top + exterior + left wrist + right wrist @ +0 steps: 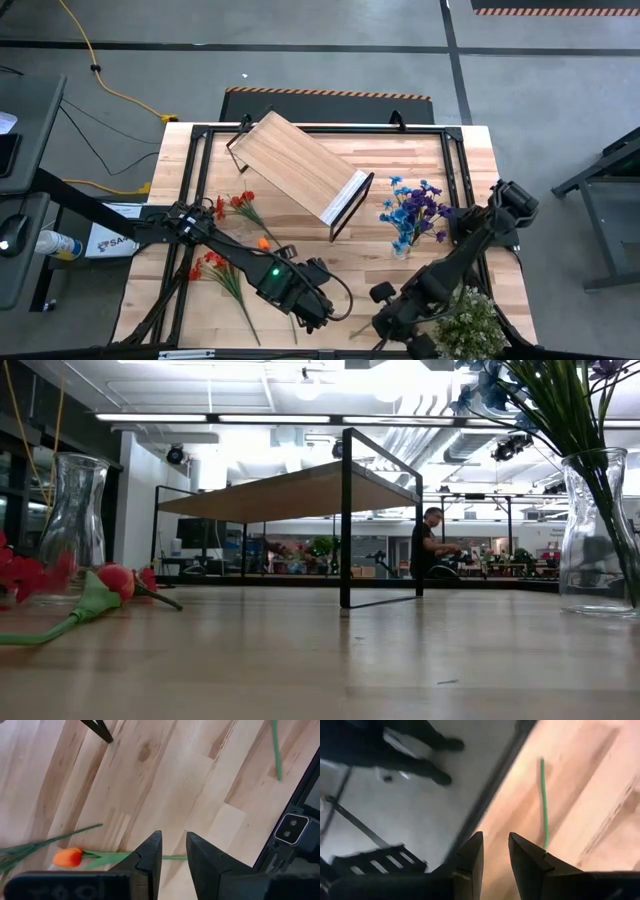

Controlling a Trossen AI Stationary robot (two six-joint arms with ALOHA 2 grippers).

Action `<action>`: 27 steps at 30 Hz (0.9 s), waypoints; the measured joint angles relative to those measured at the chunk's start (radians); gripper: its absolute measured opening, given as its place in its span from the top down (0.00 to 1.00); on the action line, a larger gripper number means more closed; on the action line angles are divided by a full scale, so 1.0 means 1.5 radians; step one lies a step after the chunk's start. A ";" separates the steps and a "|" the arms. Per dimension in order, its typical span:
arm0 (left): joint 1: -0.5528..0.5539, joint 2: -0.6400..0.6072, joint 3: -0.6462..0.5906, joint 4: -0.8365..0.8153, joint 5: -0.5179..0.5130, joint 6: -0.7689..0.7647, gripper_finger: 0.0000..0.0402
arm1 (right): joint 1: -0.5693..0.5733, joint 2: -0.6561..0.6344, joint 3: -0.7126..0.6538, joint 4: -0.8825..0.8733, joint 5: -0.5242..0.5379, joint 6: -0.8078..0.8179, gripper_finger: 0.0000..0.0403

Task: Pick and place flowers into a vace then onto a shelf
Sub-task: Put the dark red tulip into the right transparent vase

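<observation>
Left gripper [173,851], fingers slightly apart and empty, above orange tulip [67,857] stem: descend squarely, clamp mid-stem; right gripper [495,851], also parted and empty, moves at table's 5 o'clock.

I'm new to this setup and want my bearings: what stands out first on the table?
The wooden shelf with its black frame sits askew in the far middle of the table. Right of it, blue and purple flowers already stand in a clear vase. On the left, red flowers and an orange tulip lie flat by the left tool.
</observation>
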 joint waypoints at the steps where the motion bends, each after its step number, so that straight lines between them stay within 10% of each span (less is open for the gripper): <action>1: 0.000 0.000 0.000 0.000 0.000 0.001 0.69 | 0.000 0.009 0.000 -0.010 0.003 -0.005 0.79; 27: 0.001 -0.012 -0.001 0.000 -0.042 0.014 0.69 | 0.019 0.097 -0.026 -0.097 0.061 -0.017 0.79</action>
